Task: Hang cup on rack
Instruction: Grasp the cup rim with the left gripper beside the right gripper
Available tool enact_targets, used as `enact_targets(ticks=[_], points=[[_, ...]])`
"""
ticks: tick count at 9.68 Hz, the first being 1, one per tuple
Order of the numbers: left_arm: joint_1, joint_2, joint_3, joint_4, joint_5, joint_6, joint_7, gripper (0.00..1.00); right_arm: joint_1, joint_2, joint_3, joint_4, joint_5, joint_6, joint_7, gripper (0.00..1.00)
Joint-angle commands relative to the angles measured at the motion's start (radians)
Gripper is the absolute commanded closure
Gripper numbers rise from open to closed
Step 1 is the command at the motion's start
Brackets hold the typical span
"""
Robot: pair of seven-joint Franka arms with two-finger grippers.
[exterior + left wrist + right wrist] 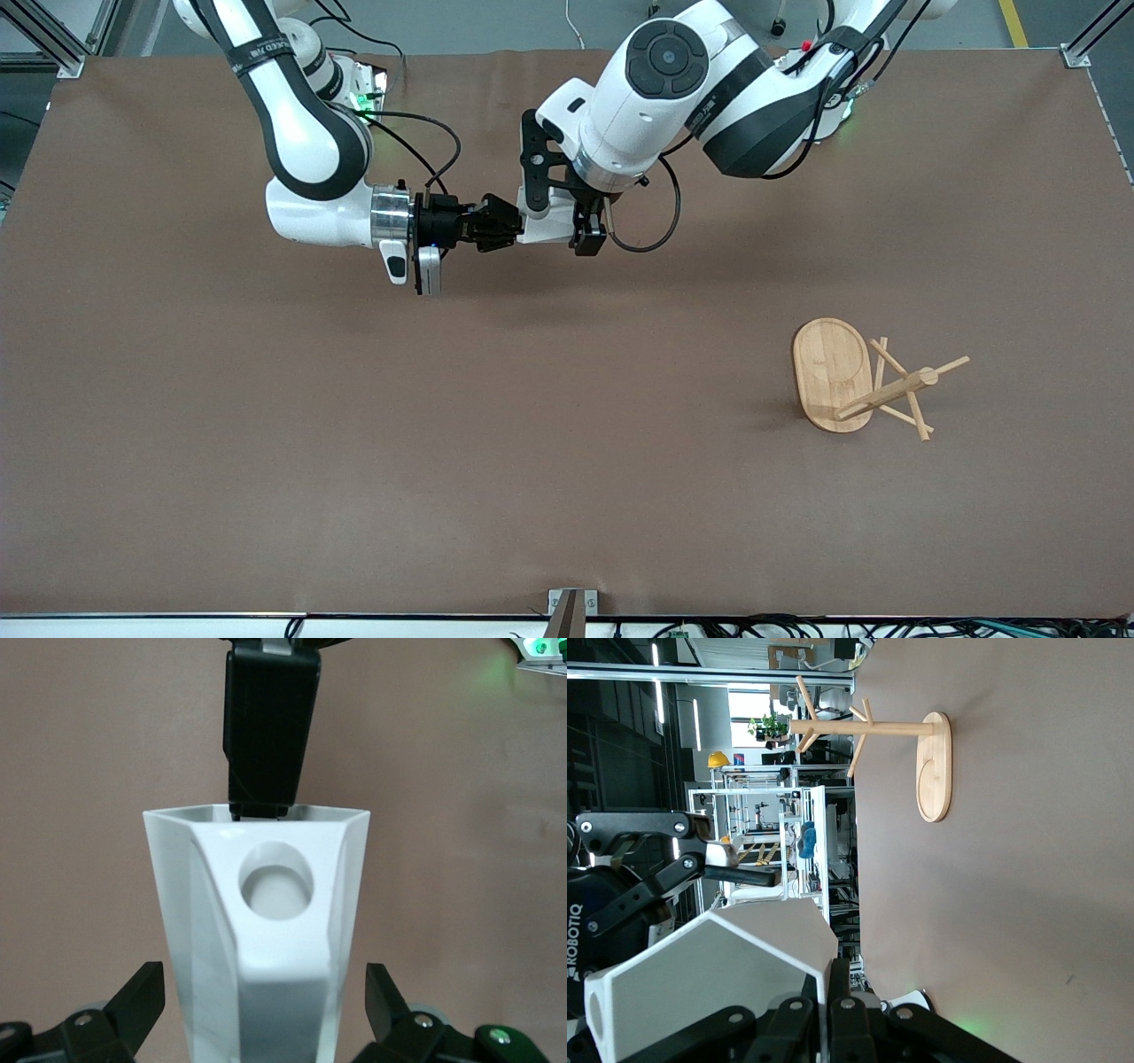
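The white faceted cup (540, 229) hangs in the air over the table's middle, near the robots' bases. My right gripper (507, 223) is shut on the cup's rim; in the right wrist view (830, 988) its fingers pinch the cup (709, 979) wall. My left gripper (560, 223) is open, and its fingertips (142, 992) stand on either side of the cup (266, 948) without touching it. The handle's round hole faces the left wrist camera. The bamboo rack (855, 381) stands upright, nearer the front camera, toward the left arm's end; it also shows in the right wrist view (921, 753).
The brown table (354, 443) holds only the rack. The right gripper's black finger (266, 726) shows over the cup's rim in the left wrist view. A metal bracket (571, 607) sits at the table's front edge.
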Motion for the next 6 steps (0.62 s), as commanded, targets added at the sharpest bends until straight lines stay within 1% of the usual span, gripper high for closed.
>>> enact_targets(ticks=[1, 2, 3, 4, 5, 6], points=[[-0.001, 0.015, 0.0, -0.02, 0.034, -0.005, 0.027, 0.19, 0.014, -0.032, -0.006, -0.024, 0.035, 0.018, -0.023, 1.0], [-0.004, 0.015, 0.0, -0.02, 0.052, -0.005, 0.025, 0.57, 0.014, -0.032, -0.006, -0.024, 0.035, 0.02, -0.023, 1.0], [-0.001, 0.015, 0.0, -0.02, 0.052, -0.005, 0.027, 0.74, 0.016, -0.032, -0.006, -0.024, 0.035, 0.02, -0.023, 0.99], [0.002, 0.015, 0.0, -0.019, 0.052, -0.005, 0.028, 0.86, 0.017, -0.032, -0.006, -0.024, 0.035, 0.021, -0.023, 0.99], [0.005, 0.014, 0.003, -0.017, 0.052, -0.005, 0.031, 0.95, 0.017, -0.034, -0.006, -0.024, 0.035, 0.03, -0.022, 0.99], [0.013, 0.012, 0.004, -0.014, 0.052, -0.005, 0.03, 0.99, 0.017, -0.034, -0.006, -0.023, 0.035, 0.032, -0.019, 0.72]])
